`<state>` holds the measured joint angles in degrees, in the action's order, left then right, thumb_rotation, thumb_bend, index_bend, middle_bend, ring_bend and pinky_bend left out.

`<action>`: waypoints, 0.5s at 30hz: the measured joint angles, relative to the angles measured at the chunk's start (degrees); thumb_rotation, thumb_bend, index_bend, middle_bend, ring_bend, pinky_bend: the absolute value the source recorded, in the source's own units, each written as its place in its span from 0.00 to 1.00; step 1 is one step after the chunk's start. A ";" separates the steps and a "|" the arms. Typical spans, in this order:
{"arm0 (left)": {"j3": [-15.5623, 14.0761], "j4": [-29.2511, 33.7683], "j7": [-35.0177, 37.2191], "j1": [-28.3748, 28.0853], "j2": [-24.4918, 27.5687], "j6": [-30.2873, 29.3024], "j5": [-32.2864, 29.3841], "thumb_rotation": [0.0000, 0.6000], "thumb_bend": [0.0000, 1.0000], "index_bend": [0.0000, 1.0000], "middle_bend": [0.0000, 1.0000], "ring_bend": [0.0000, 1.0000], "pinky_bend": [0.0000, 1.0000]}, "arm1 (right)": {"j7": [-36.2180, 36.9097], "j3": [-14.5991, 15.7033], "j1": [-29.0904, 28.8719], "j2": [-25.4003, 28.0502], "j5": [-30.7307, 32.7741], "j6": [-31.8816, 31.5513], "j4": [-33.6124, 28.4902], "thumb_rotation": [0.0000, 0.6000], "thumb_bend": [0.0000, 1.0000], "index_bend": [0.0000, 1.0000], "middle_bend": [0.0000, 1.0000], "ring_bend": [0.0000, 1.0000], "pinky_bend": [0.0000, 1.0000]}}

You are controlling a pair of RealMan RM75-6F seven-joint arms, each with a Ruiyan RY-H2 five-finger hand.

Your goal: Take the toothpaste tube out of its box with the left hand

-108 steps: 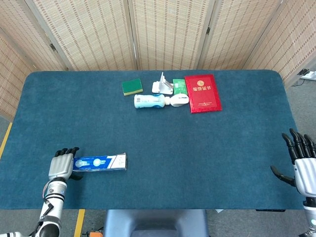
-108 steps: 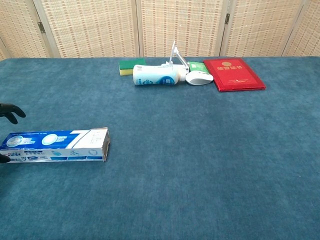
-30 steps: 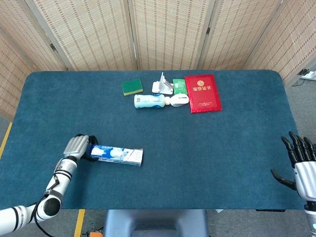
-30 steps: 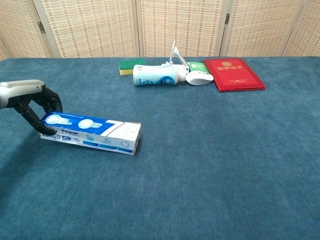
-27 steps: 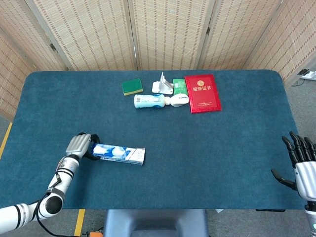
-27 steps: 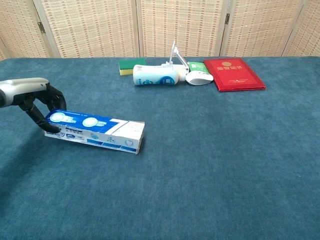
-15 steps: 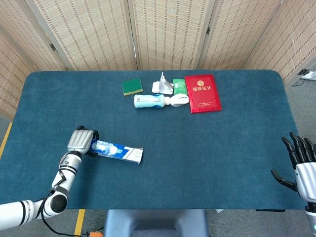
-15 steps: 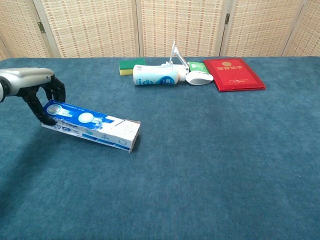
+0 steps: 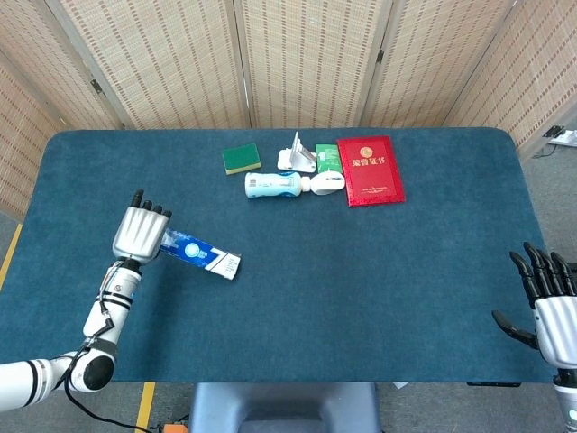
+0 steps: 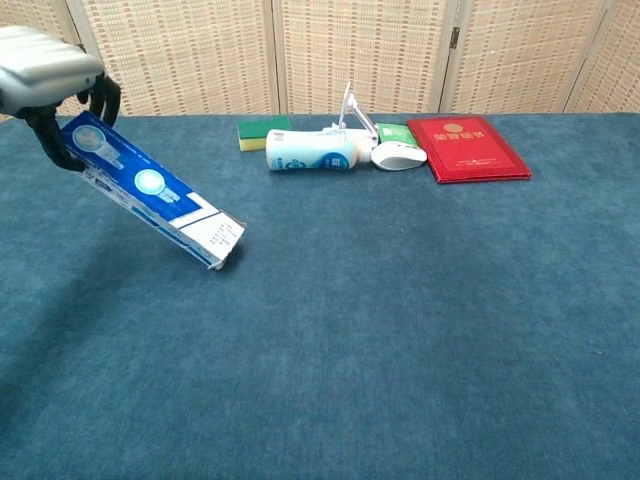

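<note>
My left hand (image 9: 140, 233) (image 10: 50, 85) grips one end of the blue and white toothpaste box (image 9: 200, 255) (image 10: 155, 195). It has raised that end well above the table, so the box slopes down to the right. The box's white lower end is at or just above the blue cloth; I cannot tell whether it touches. No tube shows outside the box. At the table's right front edge, my right hand (image 9: 548, 298) hangs with fingers spread and nothing in it; the chest view does not show it.
At the back middle lie a green and yellow sponge (image 9: 242, 159), a white bottle on its side (image 9: 273, 185), a white stand (image 9: 297, 155), a computer mouse (image 9: 328, 183), a green packet (image 9: 326, 157) and a red booklet (image 9: 370, 170).
My left hand has lifted the held end of the box from lying flat to a steep tilt and drawn it back toward the far left. The right hand has barely moved.
</note>
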<state>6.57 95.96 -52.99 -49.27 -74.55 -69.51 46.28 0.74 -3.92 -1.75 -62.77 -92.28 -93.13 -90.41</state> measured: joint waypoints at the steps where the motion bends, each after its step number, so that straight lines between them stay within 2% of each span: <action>1: 0.20 0.39 -1.36 -0.51 0.21 -0.24 0.08 1.00 0.39 0.48 0.51 0.34 0.15 | -0.10 0.02 -0.08 0.00 0.00 0.12 -0.06 1.00 0.25 0.00 0.00 0.00 0.00; 9: 0.48 2.35 -15.52 -3.86 0.47 -4.01 -0.81 1.00 0.38 0.48 0.51 0.34 0.15 | 0.29 0.25 0.18 0.08 -0.60 -0.54 0.01 1.00 0.25 0.00 0.00 0.00 0.00; 15: -1.36 1.98 -26.05 -5.87 1.50 -7.37 1.08 1.00 0.38 0.47 0.51 0.33 0.16 | 0.24 0.45 0.25 0.06 -1.03 -0.69 0.06 1.00 0.25 0.00 0.00 0.00 0.00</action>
<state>5.21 97.94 -79.05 -55.14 -73.04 -76.88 47.37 0.98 -3.47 -1.50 -62.71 -93.31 -93.82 -90.35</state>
